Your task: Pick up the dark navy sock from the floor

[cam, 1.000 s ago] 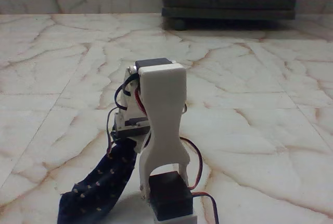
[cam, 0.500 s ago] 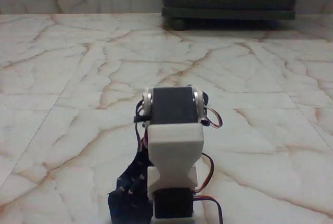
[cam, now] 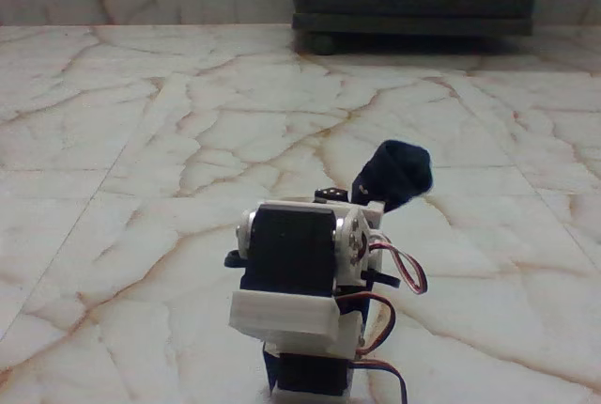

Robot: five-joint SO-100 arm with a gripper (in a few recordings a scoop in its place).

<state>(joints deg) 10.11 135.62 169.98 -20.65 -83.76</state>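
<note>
We see the sock [cam: 394,174] bunched up above the arm [cam: 299,277], clear of the floor [cam: 141,141]. Our hand is partly hidden behind the arm, and it is shut.

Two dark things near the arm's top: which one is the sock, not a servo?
The sock is the rounded, soft navy bundle up right of the arm; the servo is a flat black block framed in white plastic.
</note>
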